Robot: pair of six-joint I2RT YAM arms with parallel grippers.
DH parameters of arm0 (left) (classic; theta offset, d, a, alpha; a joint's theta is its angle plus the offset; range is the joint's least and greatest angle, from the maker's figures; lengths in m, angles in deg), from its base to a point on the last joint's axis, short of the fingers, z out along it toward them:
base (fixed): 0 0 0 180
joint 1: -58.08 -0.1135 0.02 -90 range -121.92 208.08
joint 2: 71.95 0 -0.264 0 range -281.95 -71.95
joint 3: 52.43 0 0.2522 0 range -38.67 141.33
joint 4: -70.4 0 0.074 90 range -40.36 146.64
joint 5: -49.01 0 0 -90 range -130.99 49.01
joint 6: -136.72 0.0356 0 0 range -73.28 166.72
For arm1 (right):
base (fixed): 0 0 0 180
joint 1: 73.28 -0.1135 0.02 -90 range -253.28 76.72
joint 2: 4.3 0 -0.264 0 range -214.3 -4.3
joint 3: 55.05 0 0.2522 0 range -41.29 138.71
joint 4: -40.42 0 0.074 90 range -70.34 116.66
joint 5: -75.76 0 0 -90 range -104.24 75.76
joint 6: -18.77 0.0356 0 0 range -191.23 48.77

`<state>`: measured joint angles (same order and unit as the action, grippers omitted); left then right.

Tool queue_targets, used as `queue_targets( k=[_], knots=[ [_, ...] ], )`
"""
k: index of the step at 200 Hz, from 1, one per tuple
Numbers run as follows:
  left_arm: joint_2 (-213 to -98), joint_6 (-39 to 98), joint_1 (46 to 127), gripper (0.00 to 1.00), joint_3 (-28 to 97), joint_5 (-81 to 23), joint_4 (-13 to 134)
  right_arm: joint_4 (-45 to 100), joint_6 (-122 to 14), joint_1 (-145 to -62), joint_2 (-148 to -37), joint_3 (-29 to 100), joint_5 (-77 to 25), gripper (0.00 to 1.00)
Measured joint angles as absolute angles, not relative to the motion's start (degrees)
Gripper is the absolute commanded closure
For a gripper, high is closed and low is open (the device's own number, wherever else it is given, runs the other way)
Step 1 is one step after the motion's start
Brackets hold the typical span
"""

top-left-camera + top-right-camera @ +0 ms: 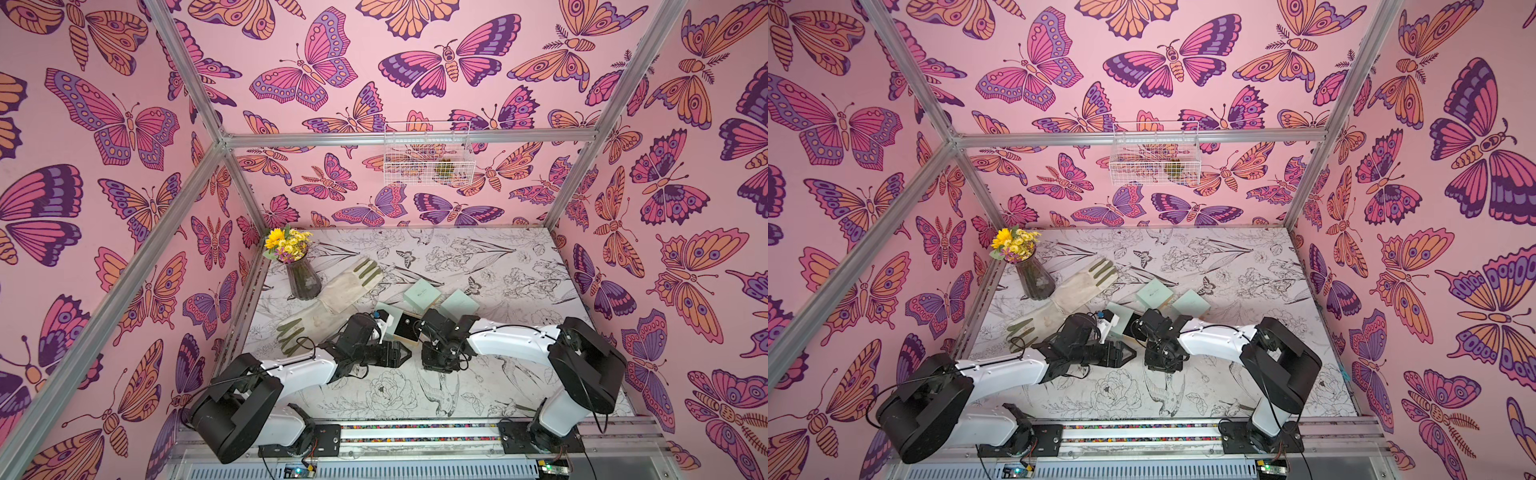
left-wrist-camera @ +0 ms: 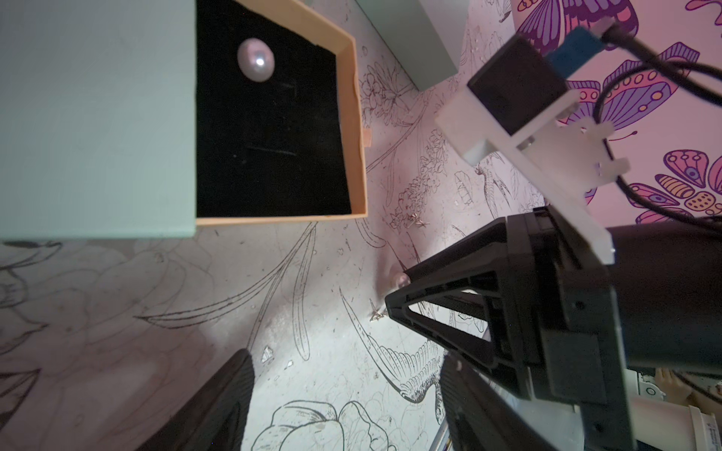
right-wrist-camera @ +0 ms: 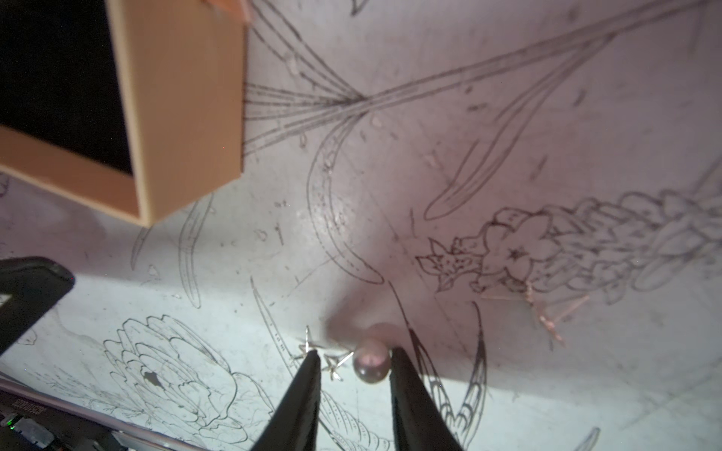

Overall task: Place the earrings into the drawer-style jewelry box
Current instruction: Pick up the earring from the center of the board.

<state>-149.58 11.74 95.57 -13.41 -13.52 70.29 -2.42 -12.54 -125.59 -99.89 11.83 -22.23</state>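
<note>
1. Jewelry box point(image 1: 390, 328): a mint-green sleeve is sitting near the middle of the tabletop point(image 1: 511, 266). Its tan drawer point(image 2: 357, 117) is standing pulled out and showing a black lining.

2. Earring point(image 2: 256, 59): this pearl is lying on the black lining inside the drawer, close to the mouth of the sleeve.

3. Second earring point(image 3: 371, 361): this pearl is lying on the tabletop outside the box. It is resting near a corner of the drawer, on the side toward the near edge. Small star-shaped metal pieces point(image 3: 330, 361) are lying just beside it.

4. Right gripper point(image 3: 353, 355): it is pointing down at the tabletop with its fingers standing apart, straddling the second earring. The pearl is sitting right against one finger point(image 3: 406, 390), with a gap showing on its other side, so nothing is being clamped.

5. Left gripper point(image 2: 347, 357): its fingers are standing well apart with only bare tabletop showing between them. It is hanging on the near-edge side of the box.

6. Two more mint boxes point(image 1: 422, 295) point(image 1: 459, 305): both are sitting closed just behind the jewelry box, toward the far edge.

7. Two pale gloves point(image 1: 349, 286) point(image 1: 307, 324): these are lying end to end toward the left edge.

8. Glass vase point(image 1: 303, 282): it is standing upright by the far-left corner and holding yellow flowers point(image 1: 286, 243).

9. White wire basket point(image 1: 428, 153): it is hanging on the back wall.
</note>
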Motion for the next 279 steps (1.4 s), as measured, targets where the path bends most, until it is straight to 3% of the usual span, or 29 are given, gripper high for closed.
queue_targets(
  k=[279],
  knots=[
    [-149.38,11.76,95.18,0.24,-13.41,-13.50,70.27,-6.57,-16.01,-124.65,-104.48,17.47,-20.37,0.78]
  ],
)
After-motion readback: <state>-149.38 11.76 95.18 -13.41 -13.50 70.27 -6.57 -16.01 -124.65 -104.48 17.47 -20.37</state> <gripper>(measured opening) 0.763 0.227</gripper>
